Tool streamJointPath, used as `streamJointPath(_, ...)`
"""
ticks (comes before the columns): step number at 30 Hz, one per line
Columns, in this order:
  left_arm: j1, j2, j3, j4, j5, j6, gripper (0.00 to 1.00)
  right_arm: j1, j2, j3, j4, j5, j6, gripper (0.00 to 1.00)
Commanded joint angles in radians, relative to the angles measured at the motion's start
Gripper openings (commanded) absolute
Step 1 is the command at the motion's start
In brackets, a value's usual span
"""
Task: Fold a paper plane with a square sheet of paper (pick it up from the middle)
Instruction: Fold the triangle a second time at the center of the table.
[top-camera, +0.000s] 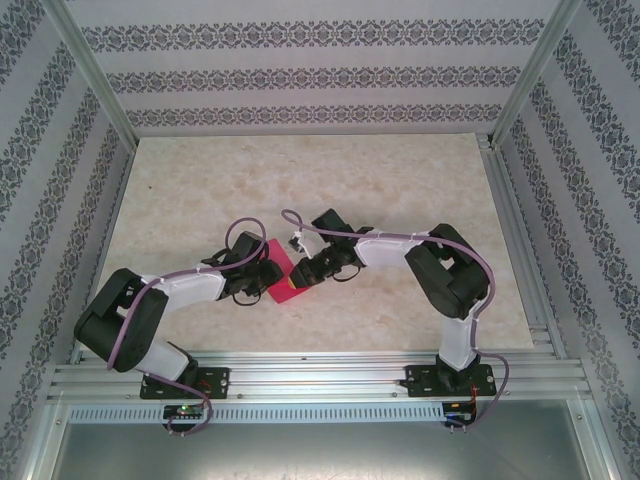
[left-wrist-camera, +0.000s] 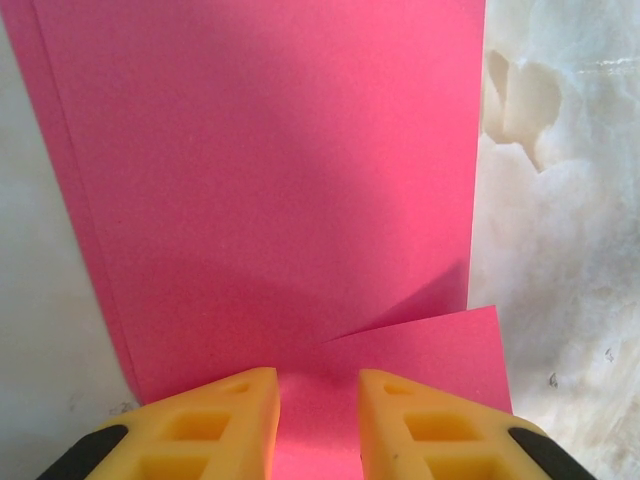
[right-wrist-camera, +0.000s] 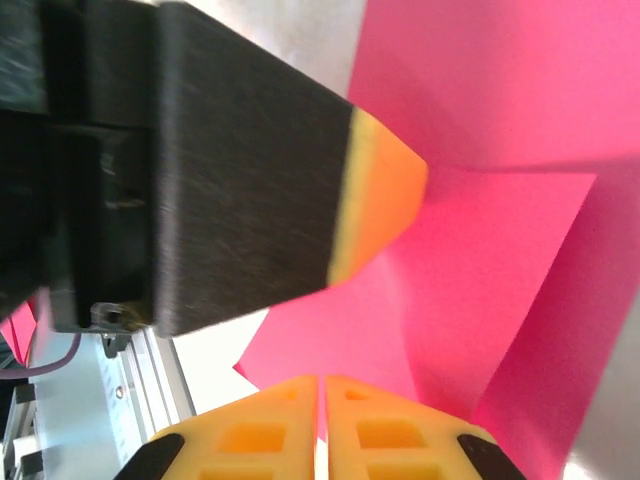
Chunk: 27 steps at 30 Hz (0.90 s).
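Between two end effectors (left-wrist-camera: 318, 385) (right-wrist-camera: 322, 385), one magenta sheet (left-wrist-camera: 300, 180).

Paper (top-camera: 281, 270) is magenta-red and partly folded: layers overlap, one long edge is doubled, and a corner flap (left-wrist-camera: 425, 350) is creased over, not pressed flat. It lies on the table (top-camera: 400, 180) close to the near edge, roughly mid-width.
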<state>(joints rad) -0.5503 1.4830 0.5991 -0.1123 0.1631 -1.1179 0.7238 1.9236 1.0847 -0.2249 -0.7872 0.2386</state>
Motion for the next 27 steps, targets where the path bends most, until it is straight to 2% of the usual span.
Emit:
streamJointPath(1, -0.011, 0.015, 0.008, -0.036, -0.027, 0.039, 0.3, -0.006, 0.03, 0.024, -0.064, 0.014, -0.024, 0.11)
streamJointPath(12, -0.011, 0.022, 0.017, -0.044, -0.024, 0.053, 0.3, -0.007, 0.035, 0.056, -0.144, -0.001, -0.026, 0.13)
streamJointPath(18, -0.011, 0.024, 0.02, -0.041, -0.023, 0.058, 0.3, 0.0, -0.002, 0.097, -0.116, -0.017, 0.017, 0.13)
streamJointPath(23, -0.012, 0.026, 0.02, -0.04, -0.023, 0.059, 0.29, -0.01, 0.057, 0.129, -0.108, -0.006, 0.035, 0.13)
streamJointPath(27, -0.012, 0.026, 0.021, -0.048, -0.021, 0.066, 0.29, -0.012, 0.113, 0.168, -0.185, 0.017, 0.012, 0.13)
